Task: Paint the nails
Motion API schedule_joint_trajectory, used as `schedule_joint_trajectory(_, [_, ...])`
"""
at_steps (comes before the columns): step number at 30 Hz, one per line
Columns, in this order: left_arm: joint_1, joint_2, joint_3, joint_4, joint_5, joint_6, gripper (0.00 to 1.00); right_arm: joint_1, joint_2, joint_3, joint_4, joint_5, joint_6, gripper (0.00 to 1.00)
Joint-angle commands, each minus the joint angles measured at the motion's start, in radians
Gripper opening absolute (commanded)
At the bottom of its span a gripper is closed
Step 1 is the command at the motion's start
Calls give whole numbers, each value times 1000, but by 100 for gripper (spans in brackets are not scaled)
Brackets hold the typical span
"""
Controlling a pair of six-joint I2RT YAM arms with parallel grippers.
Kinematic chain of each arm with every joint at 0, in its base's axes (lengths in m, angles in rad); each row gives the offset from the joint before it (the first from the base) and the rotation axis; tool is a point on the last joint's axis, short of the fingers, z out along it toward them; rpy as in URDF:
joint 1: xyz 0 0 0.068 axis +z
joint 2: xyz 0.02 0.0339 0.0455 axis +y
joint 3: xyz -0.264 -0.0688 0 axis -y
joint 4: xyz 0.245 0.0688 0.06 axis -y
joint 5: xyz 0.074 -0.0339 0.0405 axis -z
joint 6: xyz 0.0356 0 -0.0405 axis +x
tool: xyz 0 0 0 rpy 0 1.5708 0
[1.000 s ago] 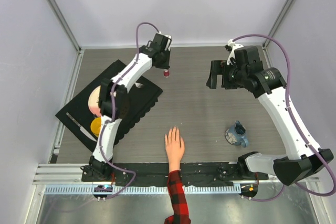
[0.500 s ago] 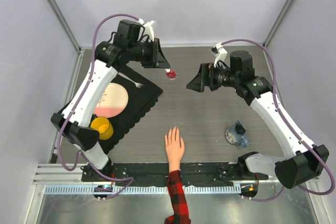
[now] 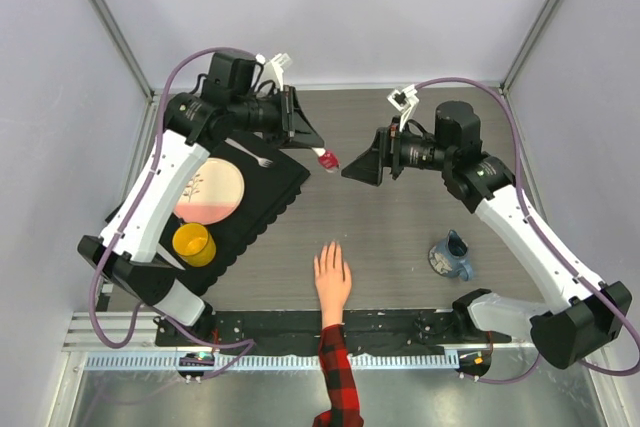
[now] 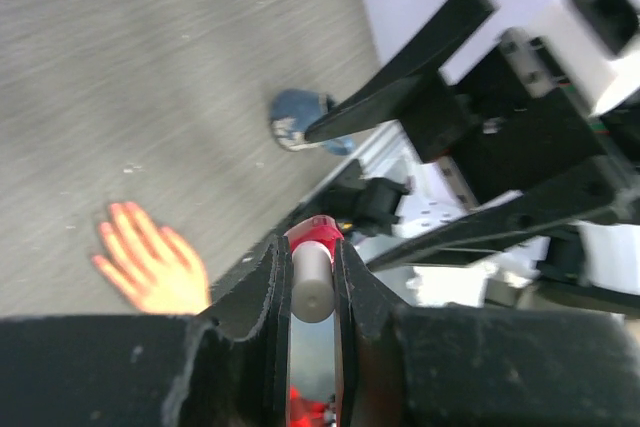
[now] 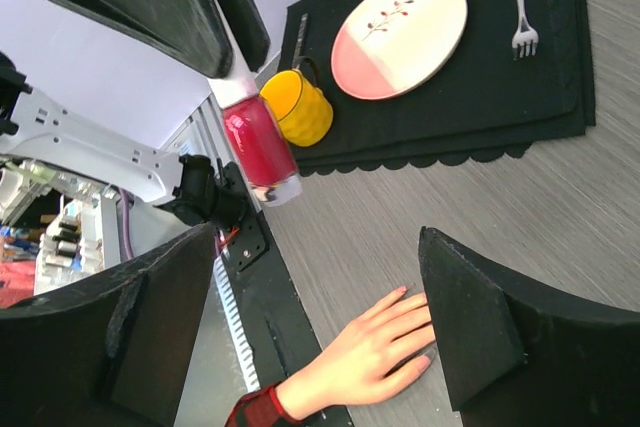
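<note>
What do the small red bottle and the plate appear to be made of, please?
The red bottle looks like glossy clear glass or plastic, its thick transparent base showing. The plate looks like glazed ceramic: smooth, with a painted sprig.

Bright, even, diffuse light from overhead, shadows faint and soft-edged; top view sharp throughout; left wrist view streaked with motion blur over table [image 4: 150, 67] and hand [image 4: 150, 267]; right wrist view crisp, its near fingers [image 5: 100, 347] slightly defocused.
</note>
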Motion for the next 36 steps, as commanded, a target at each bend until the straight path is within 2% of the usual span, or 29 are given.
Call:
schedule_joint_trajectory(1, [-3,-40,30,90,101,-142,0,3,12,3,71,-111,-10,83])
schedule_joint_trajectory(5, [-11,-17,66,60,115,-152,0,14,7,-15,154,-143,14,82])
schedule_joint_trajectory(10, [-17,13,110,-28,81,-109,0,34,32,38,149,-131,4,80])
schedule_joint_trajectory(25, [-38,65,175,-115,27,-46,0,109,69,67,172,-28,-45,57])
schedule_joint_trajectory(31, [-58,83,228,-196,-31,6,0,124,82,96,113,-19,-126,51])
schedule_joint_trajectory(32, [-65,85,233,-206,-37,14,0,126,82,101,90,-22,-146,46])
schedule_joint_trajectory(36, [-74,86,247,-245,-60,43,0,126,85,124,45,-22,-190,45])
